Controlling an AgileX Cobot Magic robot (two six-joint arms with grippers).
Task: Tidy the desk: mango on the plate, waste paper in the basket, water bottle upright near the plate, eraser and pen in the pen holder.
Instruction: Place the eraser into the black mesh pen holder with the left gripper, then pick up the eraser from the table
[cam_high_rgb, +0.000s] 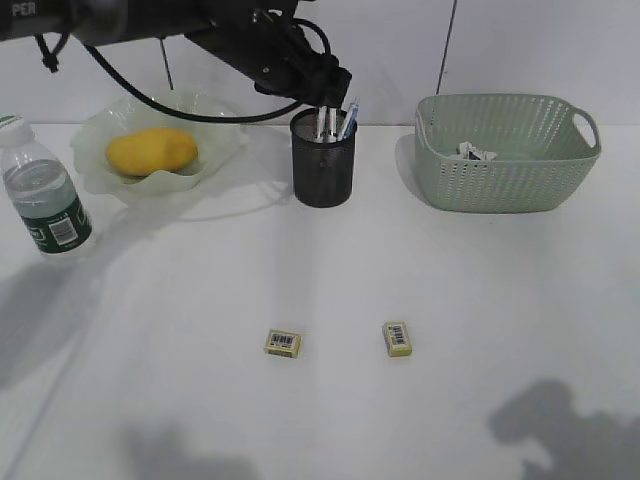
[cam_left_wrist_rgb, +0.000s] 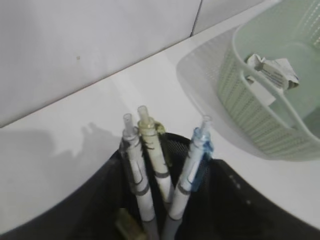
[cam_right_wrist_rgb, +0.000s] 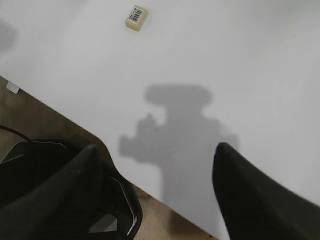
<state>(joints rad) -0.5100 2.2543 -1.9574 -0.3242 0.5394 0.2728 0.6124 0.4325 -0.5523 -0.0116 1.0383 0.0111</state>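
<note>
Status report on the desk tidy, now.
Left gripper over pen holder, three pens in. Right gripper open, empty. Two erasers on desk. Nothing blocking.

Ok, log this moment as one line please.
left end effector: over pen holder | pens: in holder | erasers: two on desk | mango: on plate

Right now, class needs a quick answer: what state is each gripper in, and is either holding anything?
Left gripper: over the pen holder; partly open.
Right gripper: open, holding nothing, above the desk edge.
</note>
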